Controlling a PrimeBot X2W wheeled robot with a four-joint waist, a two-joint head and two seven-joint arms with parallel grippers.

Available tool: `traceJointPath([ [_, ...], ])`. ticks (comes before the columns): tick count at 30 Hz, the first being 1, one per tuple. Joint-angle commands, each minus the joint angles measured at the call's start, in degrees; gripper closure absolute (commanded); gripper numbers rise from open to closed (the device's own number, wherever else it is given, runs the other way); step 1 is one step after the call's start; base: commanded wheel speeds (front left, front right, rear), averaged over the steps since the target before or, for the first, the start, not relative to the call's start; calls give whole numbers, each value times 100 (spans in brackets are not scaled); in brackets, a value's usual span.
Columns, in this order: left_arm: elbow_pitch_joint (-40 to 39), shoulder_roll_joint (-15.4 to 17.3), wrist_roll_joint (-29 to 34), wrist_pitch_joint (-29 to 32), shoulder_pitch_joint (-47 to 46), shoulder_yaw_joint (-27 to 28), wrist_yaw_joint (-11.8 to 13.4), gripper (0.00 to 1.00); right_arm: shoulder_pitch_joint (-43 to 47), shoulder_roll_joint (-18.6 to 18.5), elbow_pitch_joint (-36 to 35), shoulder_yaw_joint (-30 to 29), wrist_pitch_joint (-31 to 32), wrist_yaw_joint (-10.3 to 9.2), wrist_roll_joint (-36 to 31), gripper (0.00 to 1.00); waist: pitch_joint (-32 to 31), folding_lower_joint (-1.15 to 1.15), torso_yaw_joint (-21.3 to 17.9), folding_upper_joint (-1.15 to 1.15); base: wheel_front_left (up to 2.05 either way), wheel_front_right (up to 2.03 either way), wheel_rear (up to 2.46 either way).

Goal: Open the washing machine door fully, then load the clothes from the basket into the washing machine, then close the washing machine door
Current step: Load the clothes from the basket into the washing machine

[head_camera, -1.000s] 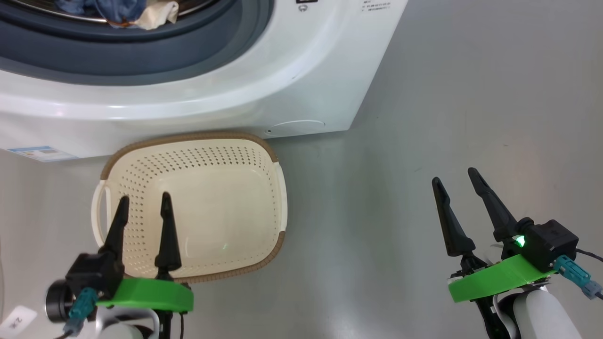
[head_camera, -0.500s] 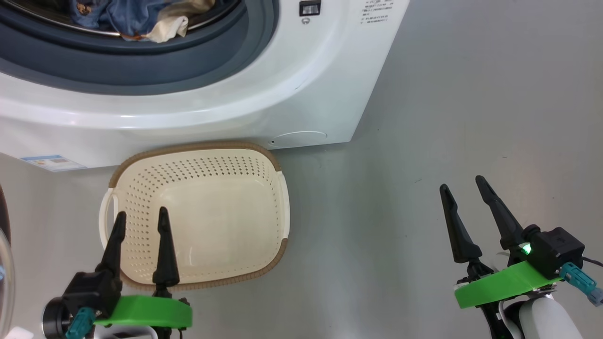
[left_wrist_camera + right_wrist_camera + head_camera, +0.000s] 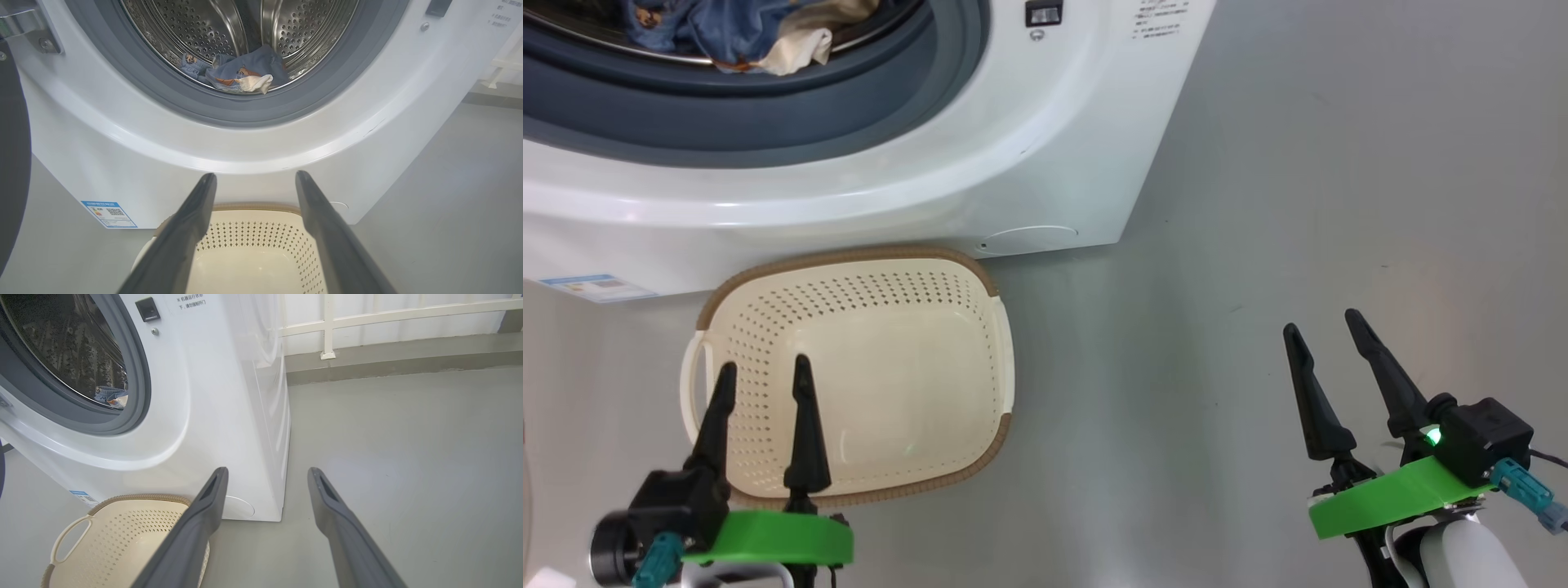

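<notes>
Nearest to me, lower left of the head view:

1. Left hand (image 3: 764,365): fingers (image 3: 192,228) spread apart, gripping nothing. It shows against the near half of the basket. I cannot judge its height above it.
2. Right hand (image 3: 1321,322): fingers parted, nothing between them. It hangs over the grey floor (image 3: 1258,204), well apart from the basket, on its right.
3. Basket (image 3: 841,256): cream, with perforated walls and a brown rim, standing on the floor. Its bottom shows bare. The far rim lies just beside the machine's base; I cannot tell whether they touch. In the left wrist view its near part is cut off by the bottom edge.
4. Washing machine (image 3: 1054,139): white front, top cut off in every view. A blue label (image 3: 592,286) sits low on its left, a round cap (image 3: 1029,237) low on its right.
5. Grey-blue gasket (image 3: 768,114), ringing the mouth of the steel drum (image 3: 196,24).
6. Clothes (image 3: 241,73): one heap at the drum's front lip, blue cloth with an orange-brown figure and a cream piece. The head view cuts off the heap's top.
7. Washing machine door (image 3: 12,163): swung away from the mouth. It is a dark mass at the left margin of the left wrist view, mostly cut off, its window not made out.
8. White railing (image 3: 327,326), far beyond the machine.
</notes>
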Motion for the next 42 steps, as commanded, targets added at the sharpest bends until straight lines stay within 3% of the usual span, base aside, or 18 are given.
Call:
traceJointPath([
  [1,-153,97,61,-30,-174,189,47,0,111,27,-106,110,-27,35,-25,0,40,0,-51,0,0,0,0],
  [15,1027,543,29,390,-2071,286,-180,0,96,210,-51,257,-27,35,45,0,270,0,-530,0,0,0,0],
  [20,1959,755,-11,506,-3149,297,-335,0,85,231,-39,398,-27,35,59,0,417,0,-732,0,0,0,0],
  [27,3371,1129,83,535,-4549,360,-313,0,88,206,-40,515,-27,35,69,0,612,0,-986,0,0,0,0],
  [42,5727,1603,266,349,-6170,122,-480,0,280,93,-103,567,-27,35,51,0,889,0,-1167,0,0,0,0],
])
